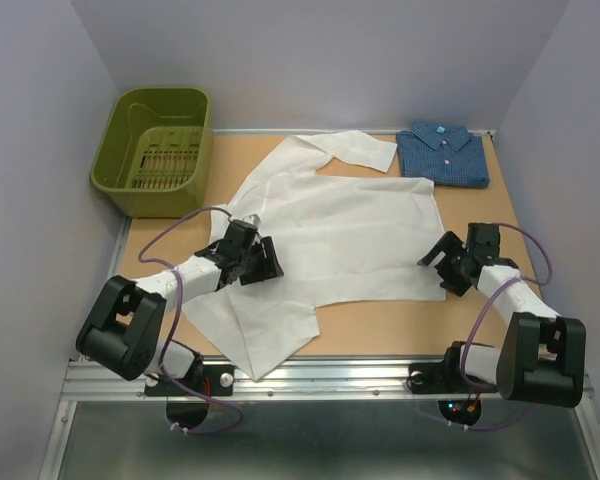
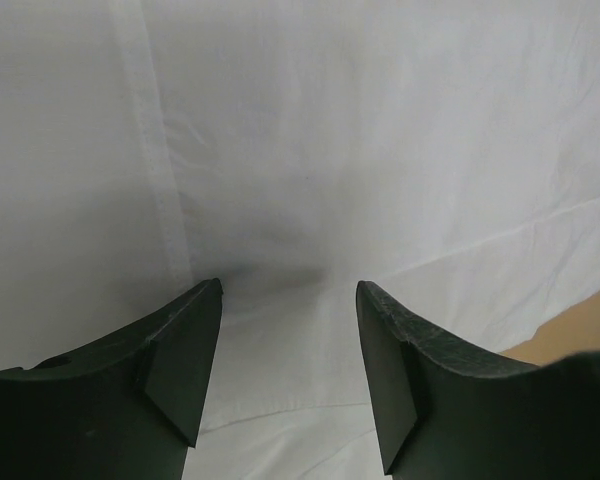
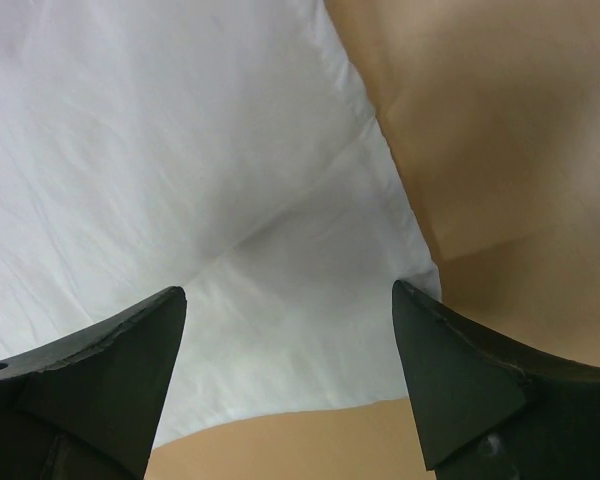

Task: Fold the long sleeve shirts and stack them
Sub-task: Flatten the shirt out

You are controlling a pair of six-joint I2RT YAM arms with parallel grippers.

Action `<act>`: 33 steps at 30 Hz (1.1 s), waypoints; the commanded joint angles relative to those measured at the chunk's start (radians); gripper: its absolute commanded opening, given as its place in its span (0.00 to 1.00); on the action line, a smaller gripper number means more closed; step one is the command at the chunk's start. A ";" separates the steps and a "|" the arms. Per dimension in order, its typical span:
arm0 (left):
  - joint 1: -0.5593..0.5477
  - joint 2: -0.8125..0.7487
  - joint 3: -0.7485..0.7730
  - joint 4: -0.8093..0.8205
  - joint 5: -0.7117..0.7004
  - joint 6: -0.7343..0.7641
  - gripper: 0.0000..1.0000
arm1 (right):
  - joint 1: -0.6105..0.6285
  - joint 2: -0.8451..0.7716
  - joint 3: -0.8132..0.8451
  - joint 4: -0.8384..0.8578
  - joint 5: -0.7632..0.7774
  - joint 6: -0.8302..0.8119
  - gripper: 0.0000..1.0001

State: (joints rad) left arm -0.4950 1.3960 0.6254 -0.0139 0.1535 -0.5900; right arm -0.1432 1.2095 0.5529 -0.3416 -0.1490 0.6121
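Bright, even light; soft shadows, slight blur.

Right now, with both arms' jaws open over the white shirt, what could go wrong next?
The thin white button-up shirt lies flat, so the left jaws may pinch just one layer. Its lower part reaches the table's near edge, so a pull could drag it over. Its sleeve ends right beside the folded dark blue shirt and might nudge it.

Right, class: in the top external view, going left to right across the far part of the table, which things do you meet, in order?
green basket → white shirt, spread flat → dark blue shirt, folded
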 commanded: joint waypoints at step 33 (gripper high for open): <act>0.055 0.341 0.459 -0.153 -0.172 0.108 0.64 | 0.332 0.487 0.438 0.036 0.241 -0.207 0.91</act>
State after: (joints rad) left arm -0.4595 1.7641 1.1431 -0.1497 -0.0235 -0.4614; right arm 0.1848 1.7630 1.0782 -0.3195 0.0120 0.3912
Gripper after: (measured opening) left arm 0.647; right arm 0.907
